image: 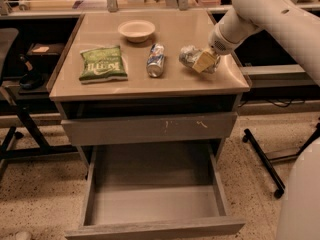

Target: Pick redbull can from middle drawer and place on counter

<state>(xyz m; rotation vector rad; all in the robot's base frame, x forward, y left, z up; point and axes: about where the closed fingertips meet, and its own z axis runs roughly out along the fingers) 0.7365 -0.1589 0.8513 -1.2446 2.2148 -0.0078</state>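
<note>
Beige counter, gripper at its right side, fingers loosening around redbull can.

The claw is releasing the redbull can on the counter.

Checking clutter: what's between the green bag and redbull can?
Camera view: the blue-and-silver can lies there; right of it, the gripper is releasing the redbull can.

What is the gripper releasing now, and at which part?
The gripper is releasing the small slim silvery-grey can at its right-hand end, over the right side of the glossy beige counter.
</note>
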